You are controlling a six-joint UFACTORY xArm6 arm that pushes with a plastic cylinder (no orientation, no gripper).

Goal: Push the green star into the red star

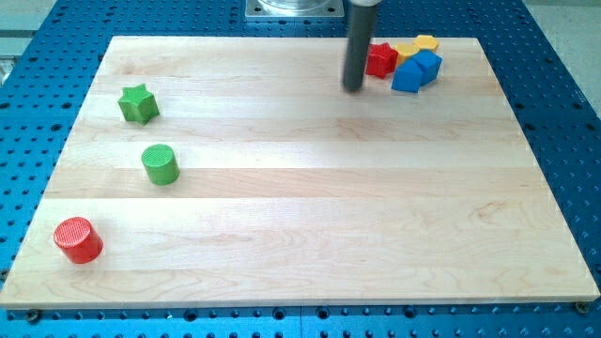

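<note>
Because the green star [138,103] sits far over at the view's left and the red star [380,60] lies in a cluster at the view's top right, the two are well apart, with open wooden board [300,207] between them. From the green star, the red star is at about three o'clock, slightly toward two. The red star touches a huddle of blocks: a blue block [416,71] at its four o'clock and yellow blocks [416,46] at its two o'clock, so I judge a push will end against a packed group. A green cylinder [161,164] stands at the green star's five o'clock, and a red cylinder [78,239] lies further toward seven o'clock, both clear of the likely path.

My rod hangs upright from the view's top, and my tip [353,88] rests just beside the red star, at its eight o'clock, far from the green star. There is no pincer here to open or close, only the bare rod. I judge the tip must travel to the green star's nine o'clock side before pushing.
</note>
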